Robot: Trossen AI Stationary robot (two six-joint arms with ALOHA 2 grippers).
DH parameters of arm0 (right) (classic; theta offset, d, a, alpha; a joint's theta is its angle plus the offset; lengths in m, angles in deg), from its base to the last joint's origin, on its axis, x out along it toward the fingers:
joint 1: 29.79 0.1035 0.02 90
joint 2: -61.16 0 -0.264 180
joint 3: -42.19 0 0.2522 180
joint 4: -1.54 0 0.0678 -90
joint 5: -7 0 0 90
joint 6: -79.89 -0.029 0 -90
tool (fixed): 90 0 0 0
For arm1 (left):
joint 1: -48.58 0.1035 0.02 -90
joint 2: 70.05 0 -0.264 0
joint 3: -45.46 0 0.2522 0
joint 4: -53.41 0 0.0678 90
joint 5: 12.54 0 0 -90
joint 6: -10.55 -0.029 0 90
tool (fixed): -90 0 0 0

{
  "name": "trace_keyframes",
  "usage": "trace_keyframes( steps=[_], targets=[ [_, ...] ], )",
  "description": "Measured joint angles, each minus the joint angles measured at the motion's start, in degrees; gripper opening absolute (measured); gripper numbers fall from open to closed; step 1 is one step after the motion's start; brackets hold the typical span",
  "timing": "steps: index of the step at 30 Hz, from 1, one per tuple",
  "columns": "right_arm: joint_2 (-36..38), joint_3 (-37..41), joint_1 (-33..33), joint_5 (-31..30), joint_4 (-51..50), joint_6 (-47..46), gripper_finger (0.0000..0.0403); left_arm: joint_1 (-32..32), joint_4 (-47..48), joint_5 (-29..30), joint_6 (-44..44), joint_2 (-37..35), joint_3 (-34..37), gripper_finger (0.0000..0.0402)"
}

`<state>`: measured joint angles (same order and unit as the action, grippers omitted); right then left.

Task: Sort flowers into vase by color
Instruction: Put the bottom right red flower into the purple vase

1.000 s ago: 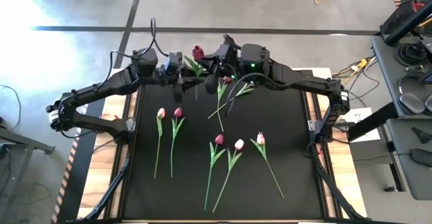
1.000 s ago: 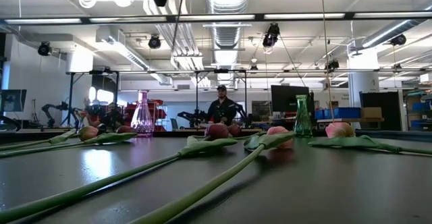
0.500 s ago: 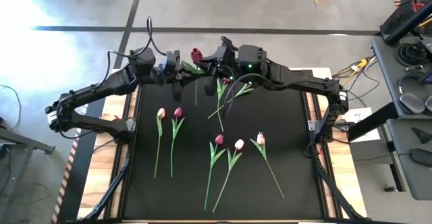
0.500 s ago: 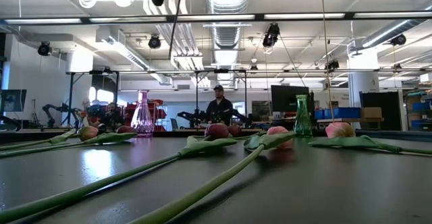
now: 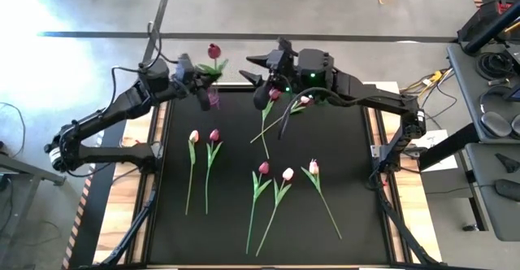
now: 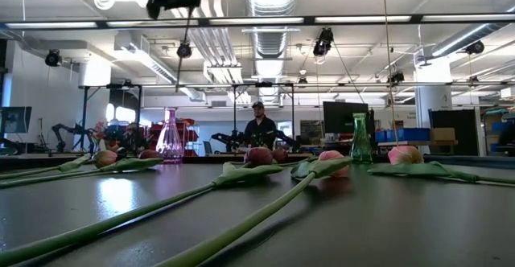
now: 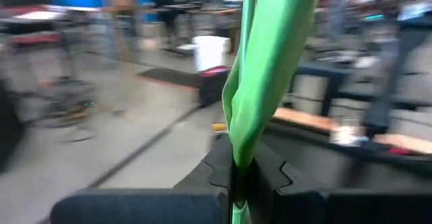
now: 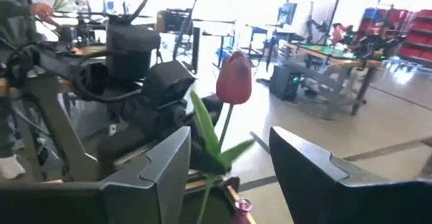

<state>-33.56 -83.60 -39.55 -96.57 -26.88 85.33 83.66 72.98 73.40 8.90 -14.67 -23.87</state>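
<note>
Upper left of the high view: left gripper (image 5: 197, 80) is clamped on the stem of a dark red tulip (image 5: 214, 51); right gripper (image 5: 262, 68) is spread apart, empty. Stem axis should be kept near upright, head up, and lowered straight into the pink vase (image 5: 214, 99). Remaining tulips (image 5: 264, 169) lie on the surface (image 5: 341, 164).

Left gripper (image 5: 197, 76) at upper left of frame, by top edge of black table (image 5: 341, 221), shut on stem of dark red flower (image 5: 214, 51). Small purple vase (image 5: 214, 99) just below it. Right gripper (image 5: 258, 68) at upper middle, fingers apart, holding nothing. Seven more flowers (image 5: 280, 187) lie flat on table: two mid left, three lower middle, two under right gripper.
</note>
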Motion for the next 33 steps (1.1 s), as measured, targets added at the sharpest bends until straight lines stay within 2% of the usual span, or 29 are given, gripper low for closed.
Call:
trace_keyframes(
  steps=[2, 5, 9, 13, 26, 33],
  targets=[
    [0.74, 0.00, 0.00, -0.18, -1.08, 0.67, 0.0187, 3.68, -0.67, 2.15, -1.03, -0.98, 1.68, 0.0001],
    [1.06, -0.04, 0.14, -1.47, -2.49, 1.23, 0.0152, 10.21, -5.69, 2.20, -1.28, -1.80, 4.55, 0.0000],
    [1.04, -0.02, 0.13, -1.51, -4.08, 1.17, 0.0078, 18.12, -13.84, -2.09, 0.28, -1.19, 7.98, 0.0000],
    [1.04, -0.02, 0.13, -1.53, -3.97, 1.64, 0.0018, 21.96, -18.90, -5.22, 1.34, 0.63, 9.64, 0.0000],
    [0.98, -0.02, 0.11, -1.53, -3.97, 2.02, 0.0013, 22.92, -22.89, -5.55, 0.67, 4.47, 7.13, 0.0000],
    [0.98, -0.02, 0.11, -1.55, -4.02, 2.09, 0.0013, 24.40, -19.65, -5.63, 0.90, 5.11, 6.47, 0.0000]
  ],
)
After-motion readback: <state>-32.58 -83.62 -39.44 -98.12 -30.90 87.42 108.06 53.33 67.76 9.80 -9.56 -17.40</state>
